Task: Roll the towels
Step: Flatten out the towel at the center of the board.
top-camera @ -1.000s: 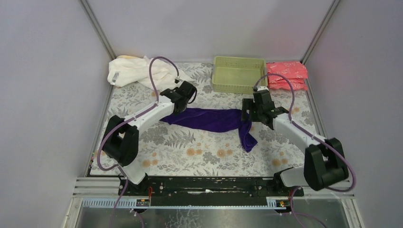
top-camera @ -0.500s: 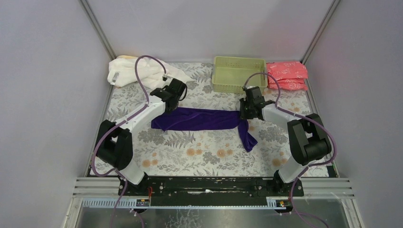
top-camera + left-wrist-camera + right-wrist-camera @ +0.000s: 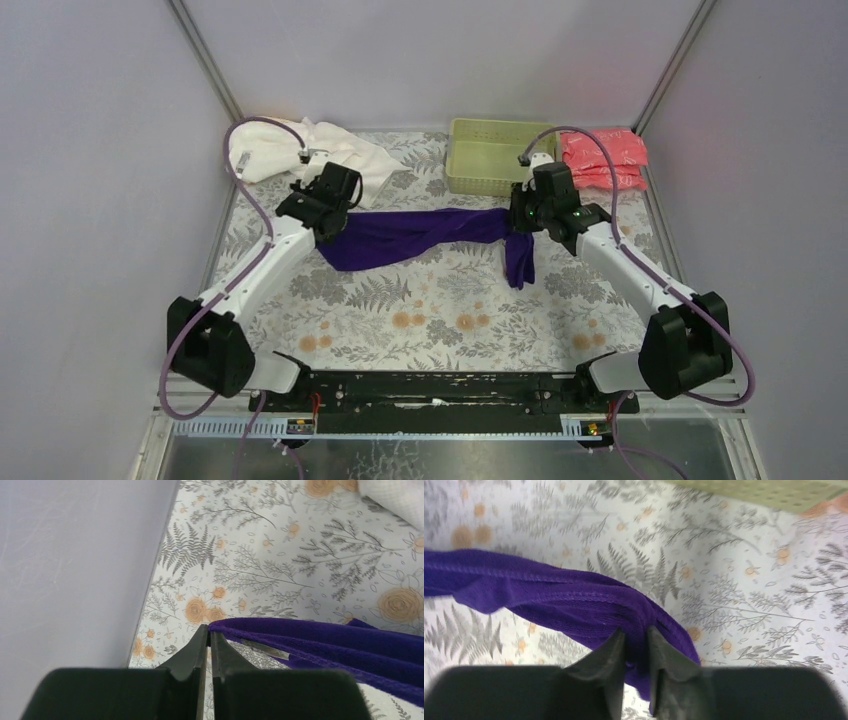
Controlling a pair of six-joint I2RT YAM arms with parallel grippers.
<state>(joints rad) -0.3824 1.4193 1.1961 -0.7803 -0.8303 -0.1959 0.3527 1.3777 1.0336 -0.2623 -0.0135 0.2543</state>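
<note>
One purple towel (image 3: 420, 230) spans left to right, its ends clamped by left gripper (image 3: 209, 632) and right gripper (image 3: 636, 636). One white towel (image 3: 300, 150) lies behind.

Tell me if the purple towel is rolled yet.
Not rolled: the purple towel is bunched into a strip, pinched between left gripper and right gripper.

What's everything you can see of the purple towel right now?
The purple towel is a small dark cloth, soft-looking terry with a stitched hem. It is unrolled, bunched into a long band across the middle of the floral table cover. The left fingers are shut on its left end; the right fingers pinch a thick fold near its right end, past which a tail droops toward the near edge. Nothing else touches it.
</note>
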